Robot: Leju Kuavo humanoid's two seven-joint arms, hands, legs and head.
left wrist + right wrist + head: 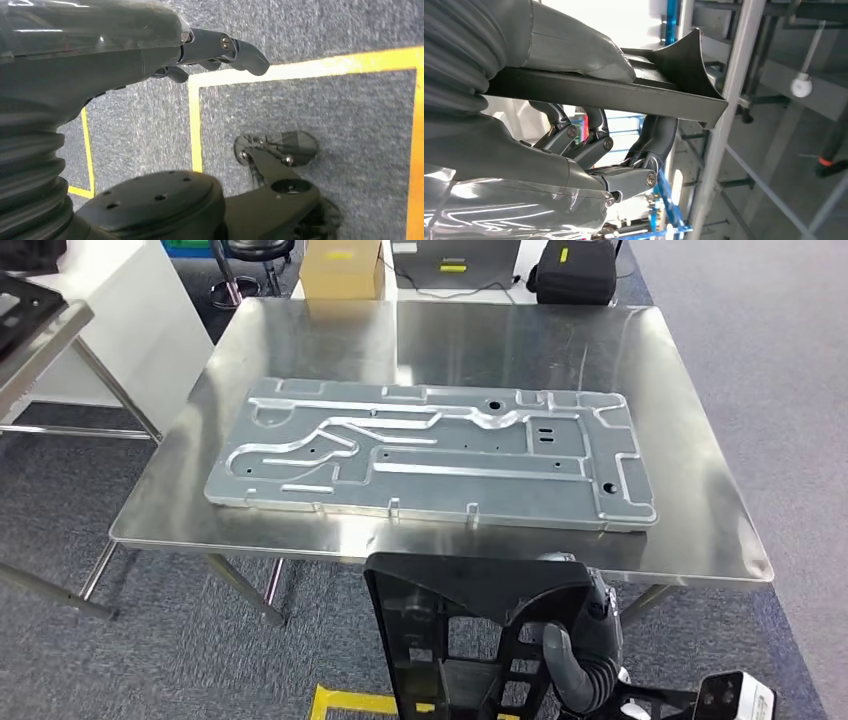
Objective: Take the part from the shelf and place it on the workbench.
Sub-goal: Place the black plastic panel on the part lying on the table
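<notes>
While right hand [585,655] grips black part [450,630] below workbench [700,530], left hand [220,50] open, holding nothing.

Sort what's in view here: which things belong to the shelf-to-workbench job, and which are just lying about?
Belong to the job:
- black part, gripped by the right hand
- workbench, steel-topped, ahead of the robot

Lying about:
- grey ribbed panel, flat on the workbench
- cardboard box, beyond the workbench
- black bag, beyond the workbench
</notes>
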